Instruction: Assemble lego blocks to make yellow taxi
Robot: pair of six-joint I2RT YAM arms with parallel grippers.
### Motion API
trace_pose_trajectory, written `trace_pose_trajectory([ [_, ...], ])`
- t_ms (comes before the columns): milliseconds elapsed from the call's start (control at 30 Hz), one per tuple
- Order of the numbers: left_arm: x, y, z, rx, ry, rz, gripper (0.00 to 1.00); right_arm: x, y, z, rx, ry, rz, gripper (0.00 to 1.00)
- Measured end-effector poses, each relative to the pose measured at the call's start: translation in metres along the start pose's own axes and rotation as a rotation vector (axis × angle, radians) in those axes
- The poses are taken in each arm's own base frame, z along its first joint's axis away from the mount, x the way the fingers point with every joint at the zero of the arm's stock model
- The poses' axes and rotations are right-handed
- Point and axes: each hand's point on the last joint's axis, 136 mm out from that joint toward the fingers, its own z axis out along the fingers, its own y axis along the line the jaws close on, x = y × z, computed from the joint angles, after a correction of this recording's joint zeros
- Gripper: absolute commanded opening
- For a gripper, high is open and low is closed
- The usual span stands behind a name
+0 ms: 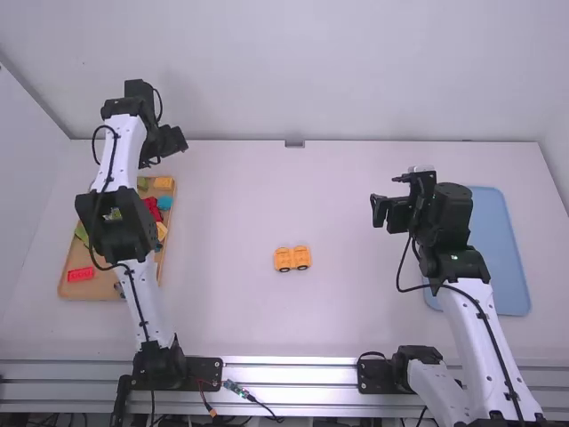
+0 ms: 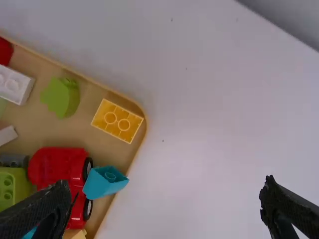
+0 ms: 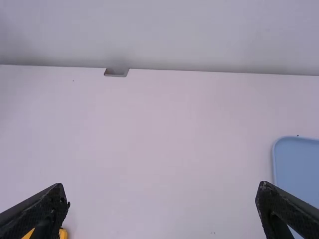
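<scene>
The left gripper has its fingers spread wide with nothing between them, above the table just past the far right corner of the tan tray. The right gripper is also wide open and empty, over the table near the blue tray. In the tan tray's corner nearest the left gripper lies a yellow block, near a green block; a teal block sits beside a red car. The yellow car stands on its wheels mid-table, between the trays and well apart from both.
</scene>
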Motion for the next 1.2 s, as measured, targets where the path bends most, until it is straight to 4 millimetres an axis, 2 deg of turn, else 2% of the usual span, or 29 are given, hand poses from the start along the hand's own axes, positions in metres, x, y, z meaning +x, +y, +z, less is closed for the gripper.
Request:
trace_pose_trajectory([
  [167,0.005,0.011,0.021,-0.023,0.042,-0.014,0.99,0.000,0.000,0.000,0.000,0.001,0.002,0.99],
  [400,0.008,0.027,0.023,-0.042,0.067,-0.038,0.99,0.001,0.000,0.000,0.000,0.003,-0.001,0.99],
  [600,0.027,0.034,0.031,-0.066,0.136,-0.040,0.99,0.001,0.000,0.000,0.000,0.006,0.003,0.99],
  [700,0.028,0.036,0.034,-0.077,0.134,-0.044,0.99,0.002,0.000,0.000,-0.001,0.007,0.000,0.99],
  [833,0.022,0.035,0.038,-0.076,0.109,-0.059,0.99,0.002,0.000,0.000,0.000,0.008,0.003,0.99],
  [967,0.007,0.031,0.042,-0.055,0.043,-0.068,0.99,0.002,0.000,0.000,0.000,0.010,0.001,0.99],
  [1200,-0.004,0.014,0.056,0.040,-0.008,-0.048,0.99,0.002,0.000,0.000,0.000,0.010,0.001,0.99],
])
